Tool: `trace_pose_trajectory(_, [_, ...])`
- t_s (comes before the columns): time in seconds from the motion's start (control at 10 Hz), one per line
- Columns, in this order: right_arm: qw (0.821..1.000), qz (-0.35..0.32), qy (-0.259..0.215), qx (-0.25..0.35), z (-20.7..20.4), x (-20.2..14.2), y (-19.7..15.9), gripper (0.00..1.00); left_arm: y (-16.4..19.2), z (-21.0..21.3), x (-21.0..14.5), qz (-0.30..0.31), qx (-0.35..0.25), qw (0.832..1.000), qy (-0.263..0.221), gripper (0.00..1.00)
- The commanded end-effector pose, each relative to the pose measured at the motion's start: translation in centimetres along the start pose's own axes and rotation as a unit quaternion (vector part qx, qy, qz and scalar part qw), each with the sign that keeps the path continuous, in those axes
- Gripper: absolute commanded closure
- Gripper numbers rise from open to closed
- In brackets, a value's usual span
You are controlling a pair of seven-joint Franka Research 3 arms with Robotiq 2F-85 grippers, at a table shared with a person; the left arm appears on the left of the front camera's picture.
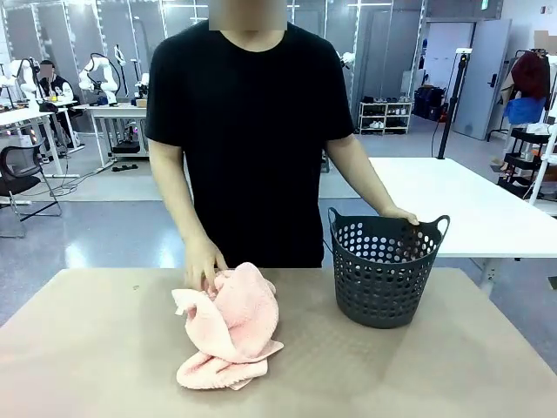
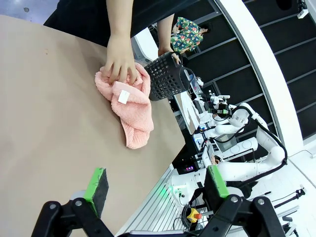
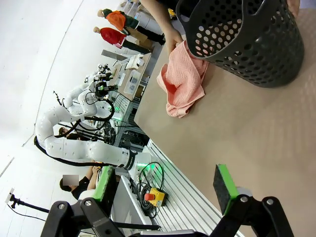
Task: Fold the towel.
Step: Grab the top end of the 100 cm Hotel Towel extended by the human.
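The towel (image 1: 230, 329) lies crumpled in a heap on the tan table, left of the middle. It also appears as a pink bundle (image 2: 132, 103) with a small white tag, and beside the basket (image 3: 181, 81). A person's hand (image 1: 204, 261) rests on the towel's far edge. My left gripper (image 2: 157, 186) hangs open over the table's near side, well short of the towel. My right gripper (image 3: 167, 183) is open too, above the near right part of the table, with nothing between its green pads.
A dark perforated basket (image 1: 385, 272) stands right of the towel; the person's other hand (image 1: 402, 214) holds its far rim. The basket (image 3: 252, 39) stands well away from my right gripper. Bare table (image 1: 96, 348) lies around the towel.
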State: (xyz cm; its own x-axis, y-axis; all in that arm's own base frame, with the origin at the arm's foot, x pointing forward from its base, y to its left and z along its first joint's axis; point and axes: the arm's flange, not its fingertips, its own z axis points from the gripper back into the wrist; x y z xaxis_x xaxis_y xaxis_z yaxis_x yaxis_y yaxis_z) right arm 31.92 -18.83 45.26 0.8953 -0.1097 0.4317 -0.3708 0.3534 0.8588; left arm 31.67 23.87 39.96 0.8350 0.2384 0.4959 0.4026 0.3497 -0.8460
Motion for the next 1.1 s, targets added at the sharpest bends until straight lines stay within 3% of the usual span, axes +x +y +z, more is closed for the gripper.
trace_pose_trajectory(0.0, [1.0,0.009,-0.006,0.005,-0.08,0.1,0.11,0.0,-0.28,0.0,-0.08,-0.007,-0.009,1.0,-0.004,0.0])
trace_pose_trajectory(1.0, [1.0,0.009,-0.006,0.005,-0.08,0.1,0.11,0.0,-0.28,0.0,-0.08,-0.007,-0.009,1.0,-0.004,0.0])
